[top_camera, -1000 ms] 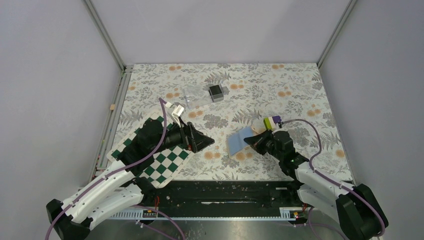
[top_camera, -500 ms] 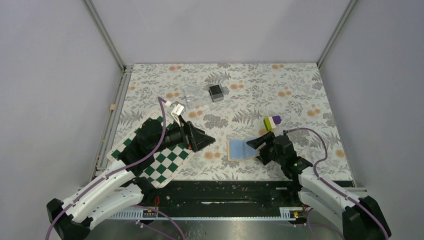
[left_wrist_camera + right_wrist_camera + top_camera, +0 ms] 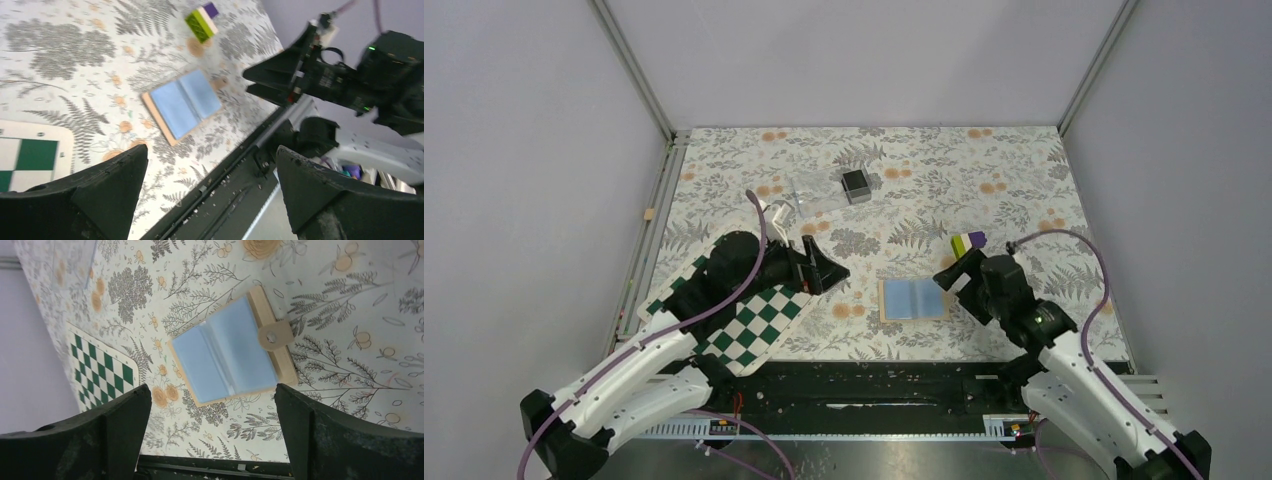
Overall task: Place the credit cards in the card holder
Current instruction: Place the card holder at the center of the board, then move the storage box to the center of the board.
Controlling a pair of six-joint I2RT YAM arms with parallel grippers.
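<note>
Right hand (spread) hovers beside card holder.

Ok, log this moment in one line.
wallet: open flat, lining up, no card seen inside | left gripper: open, empty | right gripper: open, empty

Floral table, plain grey walls

The floral table bears an open card holder, chequered board, purple-green block and clear box
</note>
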